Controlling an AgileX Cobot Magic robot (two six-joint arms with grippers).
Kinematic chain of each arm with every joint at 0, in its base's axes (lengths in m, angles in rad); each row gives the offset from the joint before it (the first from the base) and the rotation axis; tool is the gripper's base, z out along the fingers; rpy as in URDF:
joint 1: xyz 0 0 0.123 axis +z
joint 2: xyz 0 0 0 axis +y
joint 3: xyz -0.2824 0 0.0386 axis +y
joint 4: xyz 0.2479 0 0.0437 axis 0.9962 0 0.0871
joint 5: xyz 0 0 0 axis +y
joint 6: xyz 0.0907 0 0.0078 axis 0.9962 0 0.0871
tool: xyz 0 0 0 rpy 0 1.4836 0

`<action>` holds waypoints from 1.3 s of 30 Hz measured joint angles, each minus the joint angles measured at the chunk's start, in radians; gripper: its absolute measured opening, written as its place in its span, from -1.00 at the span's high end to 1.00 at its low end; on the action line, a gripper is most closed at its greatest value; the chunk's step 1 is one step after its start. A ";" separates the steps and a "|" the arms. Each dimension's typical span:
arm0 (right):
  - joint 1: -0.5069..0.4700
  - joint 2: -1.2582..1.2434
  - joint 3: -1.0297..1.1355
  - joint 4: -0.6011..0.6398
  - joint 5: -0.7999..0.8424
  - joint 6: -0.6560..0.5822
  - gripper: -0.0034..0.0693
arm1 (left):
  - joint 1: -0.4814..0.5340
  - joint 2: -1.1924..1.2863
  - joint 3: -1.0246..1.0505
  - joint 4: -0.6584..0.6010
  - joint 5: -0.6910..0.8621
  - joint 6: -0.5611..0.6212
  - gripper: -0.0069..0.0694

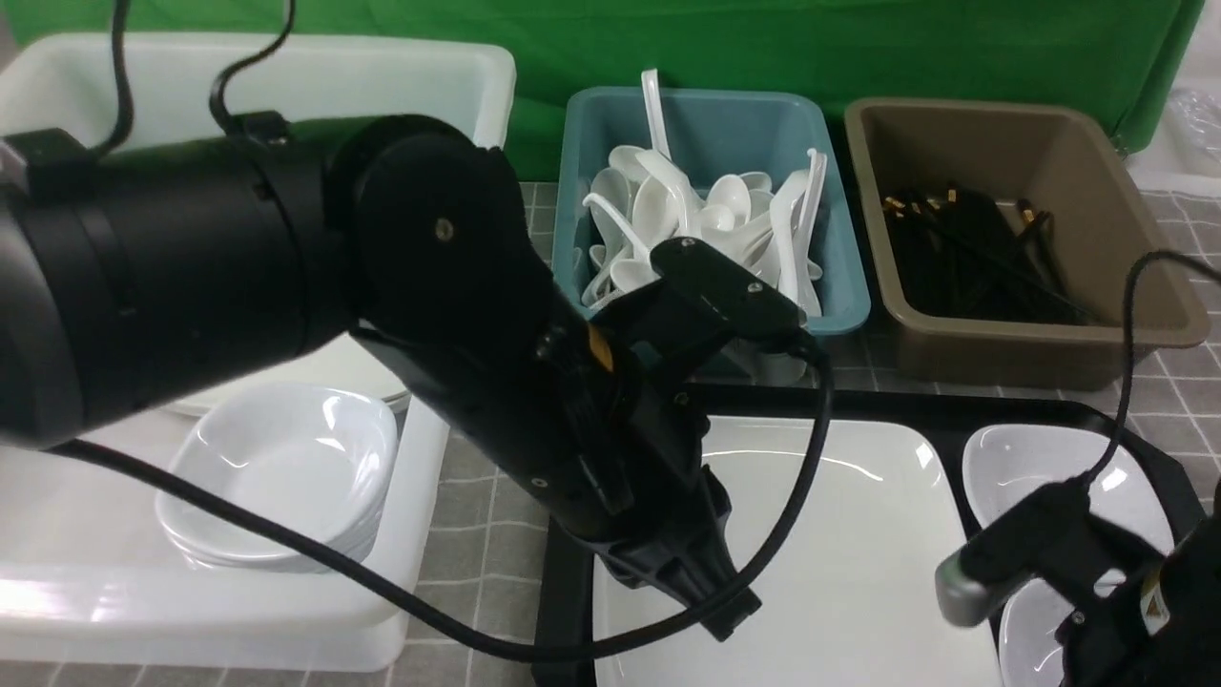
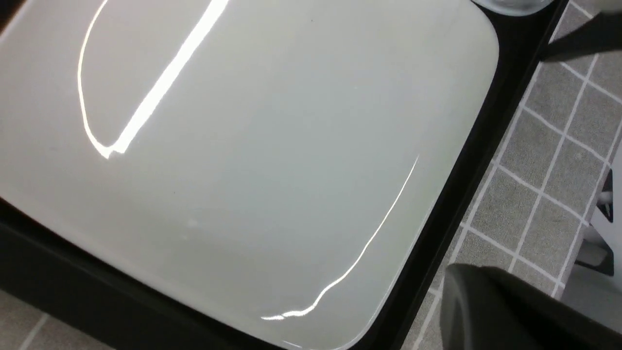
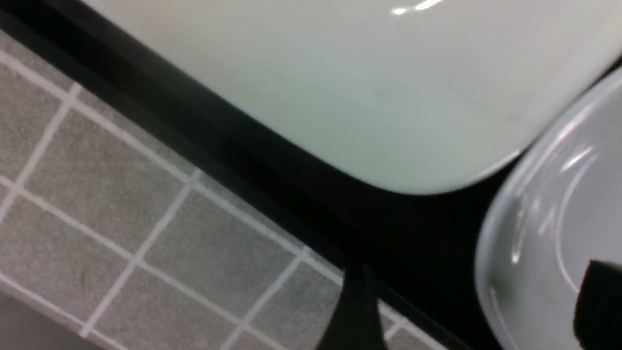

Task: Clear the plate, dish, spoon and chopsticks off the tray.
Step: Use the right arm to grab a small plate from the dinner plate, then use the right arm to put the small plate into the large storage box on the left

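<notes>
1. L gripper point(image 1: 711, 596) low over plate point(image 1: 858, 534), at its left edge; jaws closed, not pinching the rim.
2. Plate sits on tray point(image 1: 954, 405), left part.
3. R gripper point(image 3: 474, 272) jaws spread wide, one finger over dish point(image 3: 549, 218), the other outside the tray.
4. 2nd dish point(image 1: 1030, 458) behind it, also on tray.
5. Spoons point(image 1: 687, 219) in teal bin point(image 1: 839, 286), chopsticks point(image 1: 973, 248) in brown bin point(image 1: 1126, 239).

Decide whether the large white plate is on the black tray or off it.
On it. The plate lies flat inside the tray, whose black rim shows along its edges in all three views.
</notes>
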 joint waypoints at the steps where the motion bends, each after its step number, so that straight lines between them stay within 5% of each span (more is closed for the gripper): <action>1: 0.005 0.006 0.021 -0.005 -0.030 0.010 -0.69 | -0.009 0.000 0.000 0.000 -0.005 0.009 0.82; 12: 0.009 0.056 0.058 -0.127 -0.092 0.143 -0.64 | -0.092 0.001 0.004 -0.029 -0.119 0.081 0.82; 14: 0.010 0.071 0.059 -0.141 -0.103 0.151 -0.47 | -0.094 0.001 0.004 -0.039 -0.140 0.082 0.82; 18: 0.010 0.081 0.057 -0.159 -0.100 0.154 0.20 | -0.095 0.001 0.004 -0.045 -0.148 0.082 0.82; 23: 0.011 0.048 0.042 -0.155 -0.079 0.154 0.22 | -0.095 0.001 0.004 -0.041 -0.148 0.082 0.82; 30: 0.011 -0.112 -0.088 -0.142 0.111 0.198 0.69 | -0.095 0.001 0.004 -0.021 -0.160 0.034 0.82; 39: 0.011 -0.285 -0.368 -0.110 0.206 0.212 0.72 | -0.001 -0.077 -0.029 0.051 -0.179 -0.132 0.82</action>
